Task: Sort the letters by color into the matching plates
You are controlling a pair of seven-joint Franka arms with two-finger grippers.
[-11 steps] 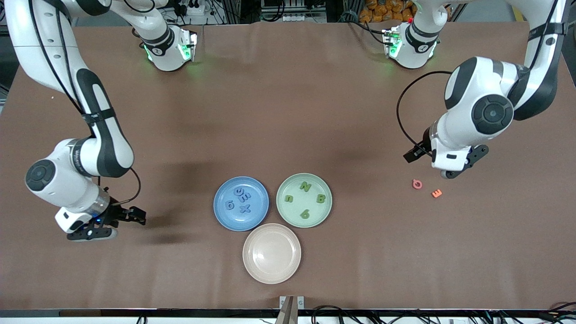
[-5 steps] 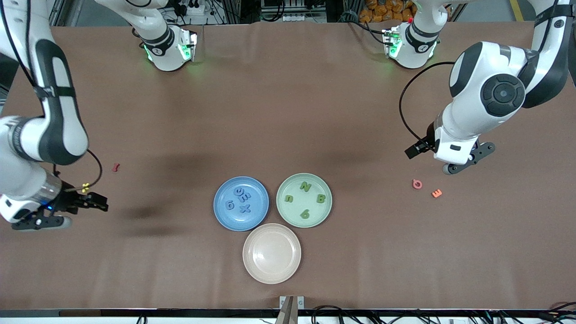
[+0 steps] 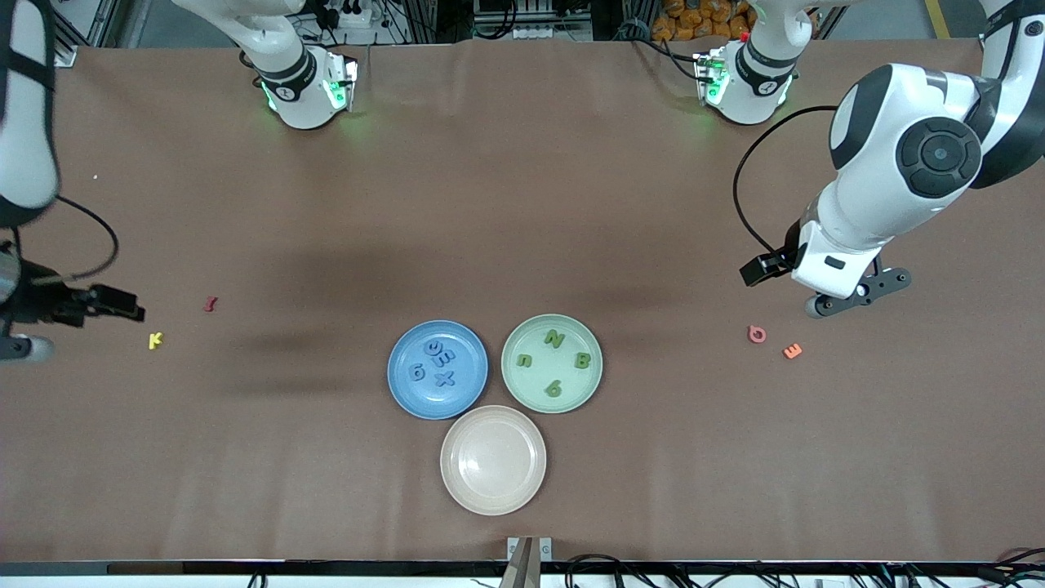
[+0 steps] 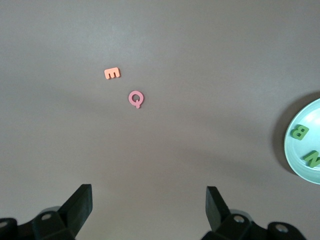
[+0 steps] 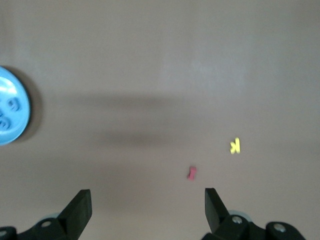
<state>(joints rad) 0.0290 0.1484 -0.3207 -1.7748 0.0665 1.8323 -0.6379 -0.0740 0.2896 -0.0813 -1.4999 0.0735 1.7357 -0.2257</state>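
Spread right tool (image 5: 145, 210) above yellow letter (image 5: 235, 145), red letter (image 5: 191, 173)

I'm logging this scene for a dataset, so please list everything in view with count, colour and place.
Blue plate: one, blue, mid-table, toward the right arm's end of the trio.
Blue letters: four, blue, in the blue plate.
Green plate: one, pale green, beside the blue plate.
Green letters: four, green, in the green plate.
Beige plate: one, beige, holds nothing, nearer the front camera than the other two.
Pink letter: one, on the table toward the left arm's end.
Orange letter: one, beside the pink letter.
Yellow letter: one, toward the right arm's end.
Dark red letter: one, near the yellow letter.
Left hand: open, over bare table near the pink letter.
Right hand: open, over bare table near the yellow letter.
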